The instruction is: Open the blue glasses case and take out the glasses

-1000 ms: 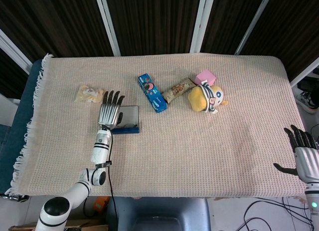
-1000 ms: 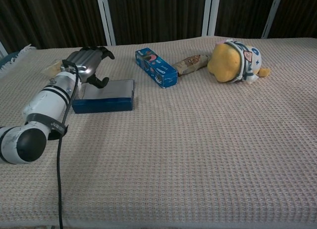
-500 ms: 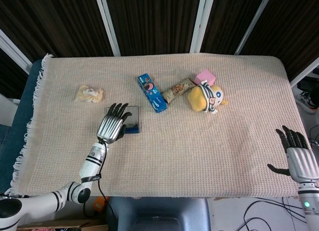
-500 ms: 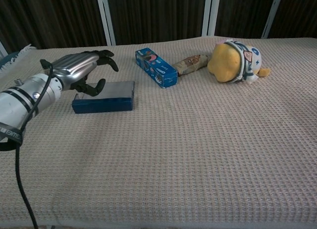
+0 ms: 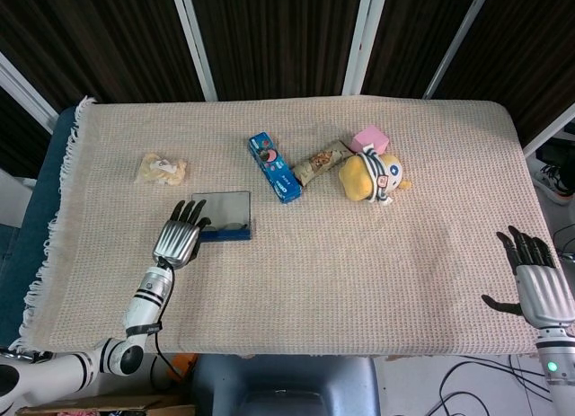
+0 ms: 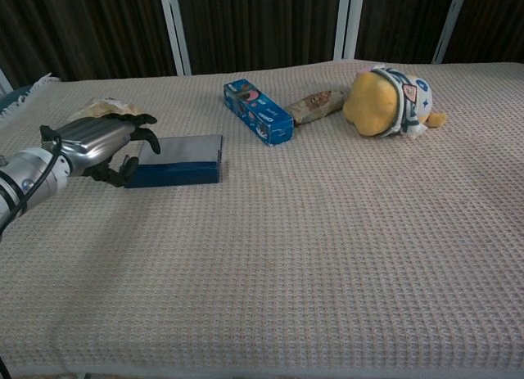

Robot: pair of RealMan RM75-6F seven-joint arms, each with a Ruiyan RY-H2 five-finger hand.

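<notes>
The right hand (image 5: 537, 286) hangs off the counter's (image 5: 377, 281) near right corner, fingers spread, holding nothing. The left hand (image 6: 94, 142) is at the blue glasses case's (image 6: 177, 159) left end, fingers loosely curled; whether they touch it I cannot tell. The case lies closed and flat, long axis left to right, left of centre. Farther back lie a biscuit box (image 5: 274, 167) and a plush toy (image 5: 372, 176).

left robot hand (image 5: 177, 240): silver back, black fingers | forearm: white, black bands
</notes>
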